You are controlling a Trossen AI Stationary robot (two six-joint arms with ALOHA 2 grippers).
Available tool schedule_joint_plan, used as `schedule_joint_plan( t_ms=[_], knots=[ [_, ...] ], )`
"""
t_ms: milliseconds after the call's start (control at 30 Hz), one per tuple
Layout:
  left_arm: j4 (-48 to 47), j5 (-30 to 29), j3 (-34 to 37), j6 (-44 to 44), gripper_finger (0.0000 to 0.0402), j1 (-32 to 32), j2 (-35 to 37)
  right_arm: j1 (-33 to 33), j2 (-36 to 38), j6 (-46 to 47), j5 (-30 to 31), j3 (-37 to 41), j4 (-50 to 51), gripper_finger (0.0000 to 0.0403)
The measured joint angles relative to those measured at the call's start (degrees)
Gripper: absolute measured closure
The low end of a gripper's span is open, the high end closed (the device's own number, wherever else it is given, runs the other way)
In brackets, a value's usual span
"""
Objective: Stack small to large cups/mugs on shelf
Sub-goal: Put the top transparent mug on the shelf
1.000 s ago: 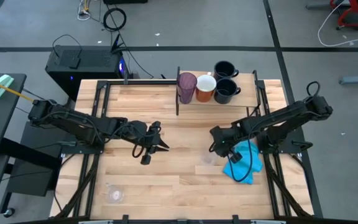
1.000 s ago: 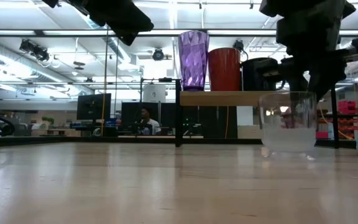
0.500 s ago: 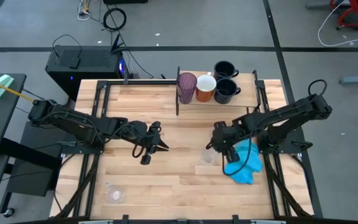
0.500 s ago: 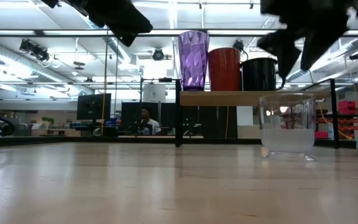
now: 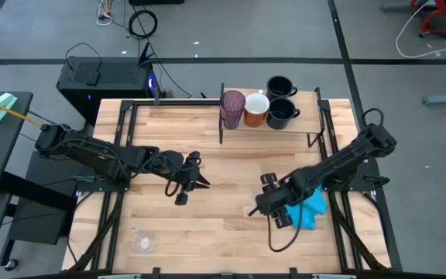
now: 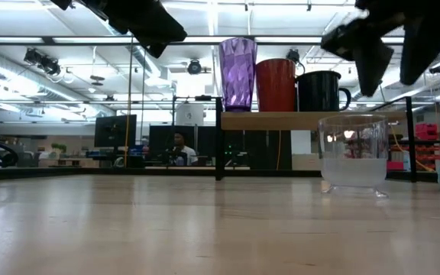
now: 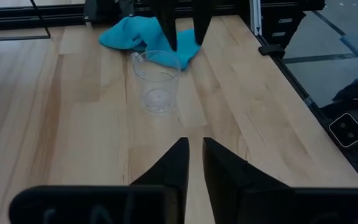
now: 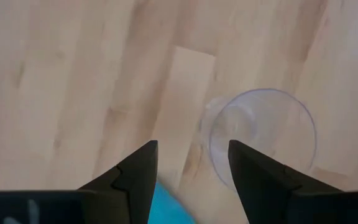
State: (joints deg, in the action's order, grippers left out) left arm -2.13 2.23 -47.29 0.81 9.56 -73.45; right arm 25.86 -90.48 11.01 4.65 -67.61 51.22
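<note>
At about 7 o'clock on the pale slatted wooden desk (image 5: 207, 232), nearest us, a small clear plastic cup (image 5: 143, 242) stands alone. Toward 4 o'clock our right hand (image 5: 263, 208) hangs over a second small clear plastic cup (image 6: 353, 153), fingers apart; the wrist view shows the cup standing off to one side of the gap, not between the fingers. The crumpled bright blue cloth (image 5: 310, 209) lies just beside that cup. Our left hand (image 5: 194, 179) waits near the centre, fingers nearly together on nothing. Farthest, at 12 o'clock, the light wooden shelf (image 6: 281, 120) with thin black uprights carries the tall translucent purple tumbler (image 5: 232, 108), the orange mug with white inside (image 5: 255, 109) and two dark navy mugs (image 5: 279, 101) in a row.

If we come down as we stand, one finger may land on the rim and tip or crush the thin cup, or push it into the cloth. A snagged cloth could come up with it.
</note>
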Motion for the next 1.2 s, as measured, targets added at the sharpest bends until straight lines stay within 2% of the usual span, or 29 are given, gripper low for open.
schedule_joint_plan(
  t_ms=[267,633,767,1133,1200],
  knots=[
    [0.0,0.0,0.0,1.5,0.0344,0.0,0.0,-0.1,-3.7,2.6,4.3,-0.1,0.0,0.0203],
    [-0.1,0.0,0.0,1.6,0.0351,0.0,0.0,-1.7,-9.3,2.5,5.0,-0.1,-2.5,0.0217],
    [-0.1,0.0,0.0,1.6,0.0346,0.0,0.0,-2.1,-9.8,2.4,5.0,0.0,-2.6,0.0248],
    [-0.1,0.0,0.0,1.9,0.0345,0.0,0.0,-2.1,-9.8,-1.5,4.3,0.0,-2.5,0.0384],
    [-0.1,0.0,0.0,2.9,0.0347,0.0,0.0,-2.1,-9.2,-3.3,4.1,0.0,-1.0,0.0395]
  ],
)
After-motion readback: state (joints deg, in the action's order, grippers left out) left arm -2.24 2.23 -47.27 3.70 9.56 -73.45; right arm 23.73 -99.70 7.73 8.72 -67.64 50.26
